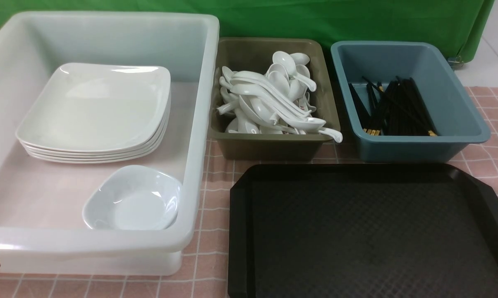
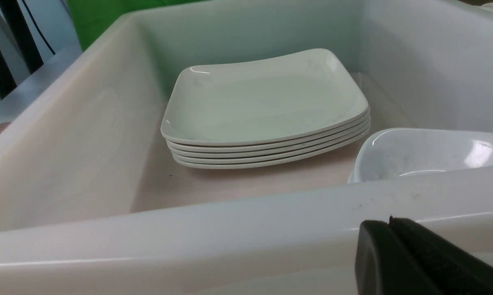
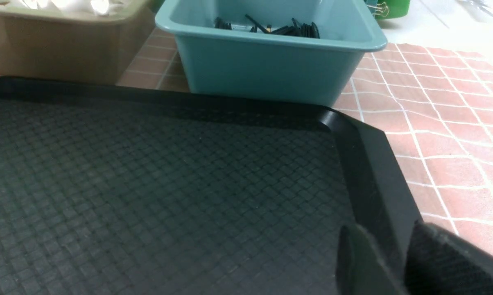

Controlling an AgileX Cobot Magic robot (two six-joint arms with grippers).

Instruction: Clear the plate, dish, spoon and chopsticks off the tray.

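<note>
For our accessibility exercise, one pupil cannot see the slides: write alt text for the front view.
A bare black tray sits at the front right of a pink checked tablecloth. Left of it a big white bin holds stacked square plates and a small dish; behind the tray, an olive bin is piled with white spoons and a blue bin holds black chopsticks.

The tray (image 1: 240, 231) lies front right on the table. Left of it stands the large bin (image 1: 199, 124), holding stacked plates (image 1: 96, 111) with a dish (image 1: 133, 198) in front. Behind the tray stand the spoon bin (image 1: 274, 147) and, to its right, the chopstick bin (image 1: 456, 103).
</note>
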